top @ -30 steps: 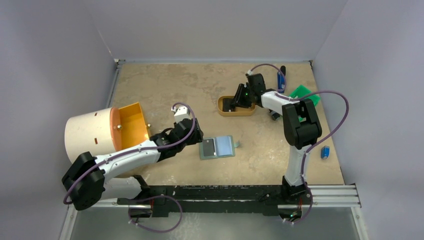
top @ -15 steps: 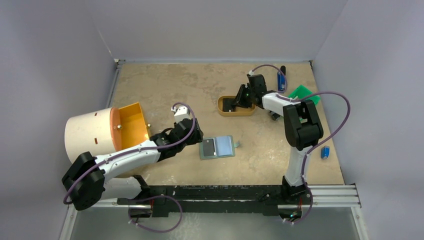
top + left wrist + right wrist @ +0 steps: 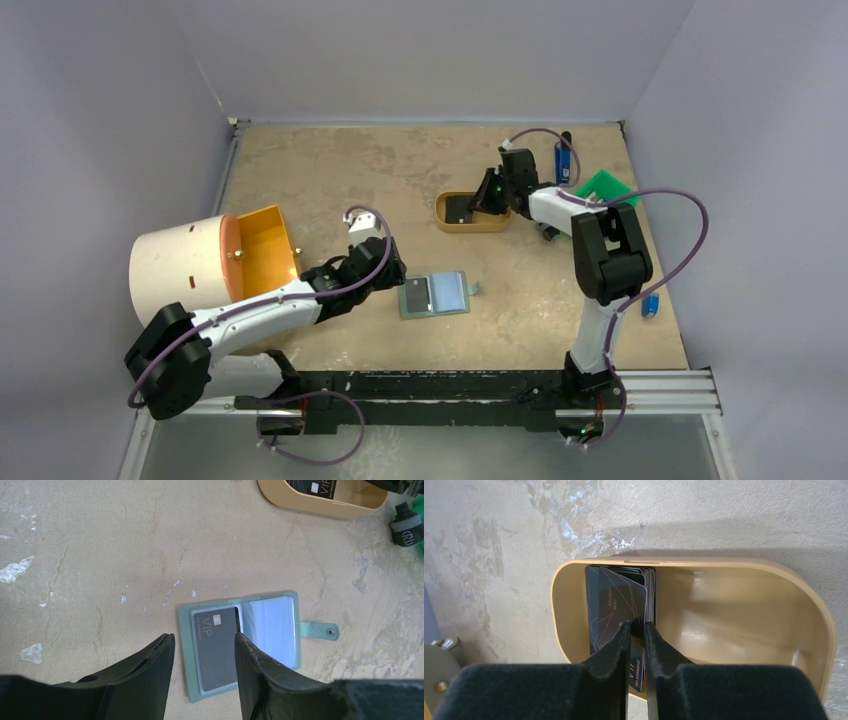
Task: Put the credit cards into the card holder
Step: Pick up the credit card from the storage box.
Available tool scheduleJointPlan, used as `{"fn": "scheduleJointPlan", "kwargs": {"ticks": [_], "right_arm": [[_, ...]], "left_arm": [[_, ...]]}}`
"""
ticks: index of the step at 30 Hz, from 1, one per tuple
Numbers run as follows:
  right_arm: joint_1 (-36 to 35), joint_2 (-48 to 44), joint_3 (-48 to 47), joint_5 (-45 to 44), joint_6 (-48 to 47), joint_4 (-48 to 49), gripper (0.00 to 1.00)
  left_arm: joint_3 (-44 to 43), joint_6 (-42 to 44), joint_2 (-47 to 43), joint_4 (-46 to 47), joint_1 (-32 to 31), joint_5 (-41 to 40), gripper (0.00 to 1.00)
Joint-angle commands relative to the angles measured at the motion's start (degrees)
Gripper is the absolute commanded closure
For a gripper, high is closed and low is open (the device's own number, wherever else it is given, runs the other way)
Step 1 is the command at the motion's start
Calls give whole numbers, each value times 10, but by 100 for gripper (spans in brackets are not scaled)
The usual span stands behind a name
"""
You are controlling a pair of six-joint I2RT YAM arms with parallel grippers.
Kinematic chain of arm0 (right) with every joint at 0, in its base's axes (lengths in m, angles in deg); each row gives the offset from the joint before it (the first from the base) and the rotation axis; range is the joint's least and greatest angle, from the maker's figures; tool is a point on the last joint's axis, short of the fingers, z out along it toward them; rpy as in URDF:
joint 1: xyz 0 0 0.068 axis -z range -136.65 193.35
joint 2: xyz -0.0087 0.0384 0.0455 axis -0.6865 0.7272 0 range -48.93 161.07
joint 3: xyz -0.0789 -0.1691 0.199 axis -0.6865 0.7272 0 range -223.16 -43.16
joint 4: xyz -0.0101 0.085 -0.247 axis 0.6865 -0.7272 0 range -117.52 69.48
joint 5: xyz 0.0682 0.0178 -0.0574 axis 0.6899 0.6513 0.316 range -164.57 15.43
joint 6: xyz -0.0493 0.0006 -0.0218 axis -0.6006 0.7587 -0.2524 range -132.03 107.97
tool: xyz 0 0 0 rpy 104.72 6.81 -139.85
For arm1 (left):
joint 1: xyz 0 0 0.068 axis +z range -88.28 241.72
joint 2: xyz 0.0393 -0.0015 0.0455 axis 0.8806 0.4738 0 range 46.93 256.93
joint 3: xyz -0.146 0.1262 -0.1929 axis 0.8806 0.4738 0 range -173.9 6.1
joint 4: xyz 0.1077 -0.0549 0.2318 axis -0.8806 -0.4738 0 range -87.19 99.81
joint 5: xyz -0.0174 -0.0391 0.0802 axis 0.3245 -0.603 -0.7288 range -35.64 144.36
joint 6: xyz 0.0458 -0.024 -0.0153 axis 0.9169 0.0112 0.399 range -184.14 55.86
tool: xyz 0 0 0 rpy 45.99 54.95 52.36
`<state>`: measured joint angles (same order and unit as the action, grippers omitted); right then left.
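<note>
The sage-green card holder (image 3: 436, 294) lies open on the table, with a dark VIP card (image 3: 215, 645) in its left sleeve and the snap tab (image 3: 320, 630) pointing right. My left gripper (image 3: 204, 639) hovers open just above it, its fingers straddling the VIP card. A stack of dark credit cards (image 3: 616, 597) lies flat at the left end of the tan oval tray (image 3: 744, 565). My right gripper (image 3: 636, 625) reaches into the tray, its fingers pinched on one credit card of the stack.
A white cylinder with an orange drawer (image 3: 190, 262) stands at the left. A green item (image 3: 605, 185), a blue pen (image 3: 563, 158) and a small blue item (image 3: 651, 304) lie on the right side. A black and grey cap (image 3: 406, 530) sits beside the tray (image 3: 470, 226).
My right gripper's fingers have closed in on a card in the tray, and that arm has shifted slightly back and right. The left arm has stayed over the card holder.
</note>
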<state>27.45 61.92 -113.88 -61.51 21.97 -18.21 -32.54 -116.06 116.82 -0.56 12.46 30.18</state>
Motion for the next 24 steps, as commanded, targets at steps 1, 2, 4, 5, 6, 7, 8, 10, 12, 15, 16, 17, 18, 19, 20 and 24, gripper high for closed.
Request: {"fn": "scheduleJointPlan", "kwargs": {"ticks": [1, 2, 4, 5, 6, 7, 8, 10, 12, 15, 16, 17, 18, 19, 20, 24], "right_arm": [[3, -31, 12, -8, -9, -16, 90], [3, -34, 13, -7, -9, -16, 92], [3, -41, 14, -3, -10, -18, 94], [3, -44, 15, -1, -10, -19, 94], [3, -48, 16, 3, -10, -20, 95], [3, -52, 16, 6, -11, -21, 96], [3, -55, 17, 9, -11, -22, 96], [3, -59, 17, 11, -12, -20, 97], [3, -61, 17, 14, -10, -18, 98], [3, -62, 15, 24, -3, -19, 100], [3, -64, 15, 27, 2, -20, 100], [3, -68, 14, 30, 7, -21, 100], [3, -71, 14, 33, 14, -22, 100], [3, -77, 13, 37, 25, -22, 100], [3, -84, 10, 39, 36, -22, 100], [3, -112, -14, 20, 124, -93, 100]], "left_arm": [[-8, -6, -1, 20, 0, 1, 53], [-8, -8, -2, 21, 0, 1, 53], [-8, -7, -3, 21, 0, 1, 53], [-8, -8, -3, 20, 0, 1, 53], [-7, -8, -4, 20, 0, 1, 53], [-7, -9, -4, 20, 0, 1, 53], [-6, -9, -4, 21, 0, 1, 53], [-5, -10, -4, 22, 0, 3, 54], [-4, -11, -4, 23, 0, 4, 54], [-4, -12, -5, 23, 0, 5, 54], [-3, -13, -7, 23, 0, 5, 54], [-2, -13, -8, 22, 0, 5, 54], [-2, -14, -9, 22, 0, 5, 54], [-2, -14, -11, 21, 0, 4, 54], [-1, -14, -13, 21, 0, 3, 54], [-7, -14, -18, 12, 0, -3, 54]]}}
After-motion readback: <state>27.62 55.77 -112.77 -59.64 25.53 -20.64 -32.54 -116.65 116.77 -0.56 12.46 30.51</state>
